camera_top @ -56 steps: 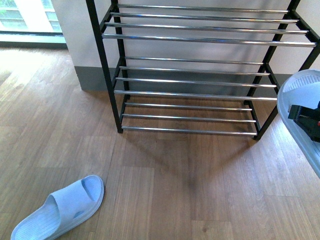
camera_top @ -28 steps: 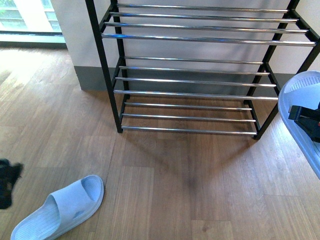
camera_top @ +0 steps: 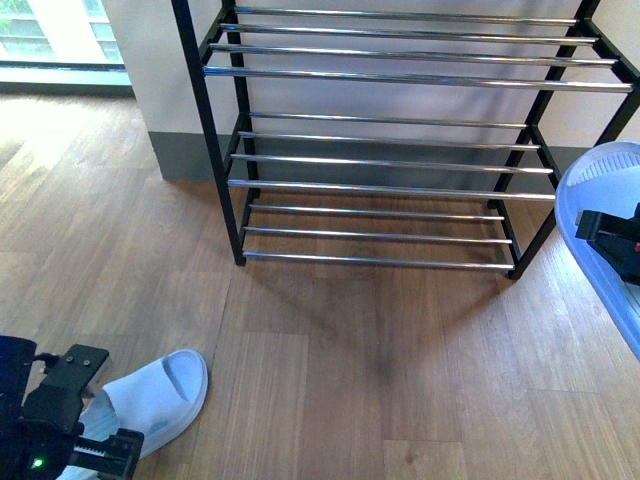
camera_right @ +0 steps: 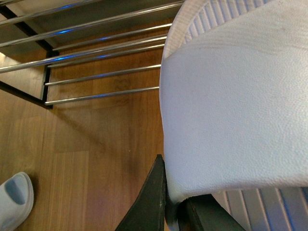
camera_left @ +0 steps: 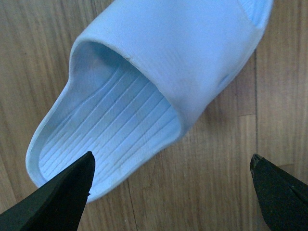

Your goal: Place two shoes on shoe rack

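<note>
— What takes up most of the front view?
— The black metal shoe rack with thin chrome bars [camera_top: 400, 130], at twelve o'clock. It is backed against a pale wall [camera_top: 150, 60] and stands on the brown wooden plank floor [camera_top: 350, 380]. A bright window [camera_top: 50, 30] sits at ten o'clock.
— And the shoes?
— One pale blue rubber slide [camera_top: 165, 385] lies flat on the floor at seven o'clock, well apart from the rack. The black left gripper [camera_top: 95, 408] covers its heel end, so the front view doesn't show how the jaws stand. The left wrist view does: the two black fingers [camera_left: 62, 192] are spread wide. One is in front of the heel rim, the other over bare floor, and nothing is gripped. I can't tell whether either touches the slide.
— The other shoe?
— A second pale blue slide [camera_top: 600, 200] hangs in the air at three o'clock, near the rack's right legs, cut off by the frame edge. The right gripper [camera_top: 612, 235] shows only as a black block in front of it. The right wrist view shows that gripper's jaws clamped on the edge of the strap, with the rack's lower bars beyond.
</note>
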Motion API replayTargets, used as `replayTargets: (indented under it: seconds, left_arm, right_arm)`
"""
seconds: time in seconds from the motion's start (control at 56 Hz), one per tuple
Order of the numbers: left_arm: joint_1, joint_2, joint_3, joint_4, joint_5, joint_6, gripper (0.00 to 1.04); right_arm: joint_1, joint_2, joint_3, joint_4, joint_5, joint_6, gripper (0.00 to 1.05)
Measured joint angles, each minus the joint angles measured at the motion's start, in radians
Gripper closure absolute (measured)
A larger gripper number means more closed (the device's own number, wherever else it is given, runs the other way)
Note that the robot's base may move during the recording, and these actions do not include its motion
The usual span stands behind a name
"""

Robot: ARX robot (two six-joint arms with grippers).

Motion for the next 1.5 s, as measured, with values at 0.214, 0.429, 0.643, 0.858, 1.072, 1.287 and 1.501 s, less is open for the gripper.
replayTargets:
  seconds: [0.214, 0.429, 0.643, 0.858, 1.072, 1.287, 1.501]
  left_arm:
    - [-0.029, 0.121, 0.164, -0.078, 0.055, 0.019, 0.09]
    - [-0.082, 0.143, 0.257, -0.121, 0.139, 0.015, 0.09]
    - [-0.101, 0.168, 0.312, -0.179, 0.118, 0.03, 0.44]
    - [-0.105, 0.173, 0.284, -0.094, 0.089, -0.024, 0.86]
    - [-0.116, 0.124, 0.155, 0.128, 0.08, -0.166, 1.03]
    - [-0.11, -0.057, -0.045, 0.293, 0.001, -0.257, 1.03]
    - [-0.101, -0.454, -0.363, 0.287, -0.05, -0.354, 1.03]
  right_arm:
    - [0.0, 0.0, 0.0, 0.0, 0.0, 0.0, 1.03]
    - [0.0, 0.0, 0.0, 0.0, 0.0, 0.0, 1.03]
    - [0.0, 0.0, 0.0, 0.0, 0.0, 0.0, 1.03]
    - [0.0, 0.0, 0.0, 0.0, 0.0, 0.0, 1.03]
    - [0.0, 0.0, 0.0, 0.0, 0.0, 0.0, 1.03]
    - [0.0, 0.0, 0.0, 0.0, 0.0, 0.0, 1.03]
    - [0.0, 0.0, 0.0, 0.0, 0.0, 0.0, 1.03]
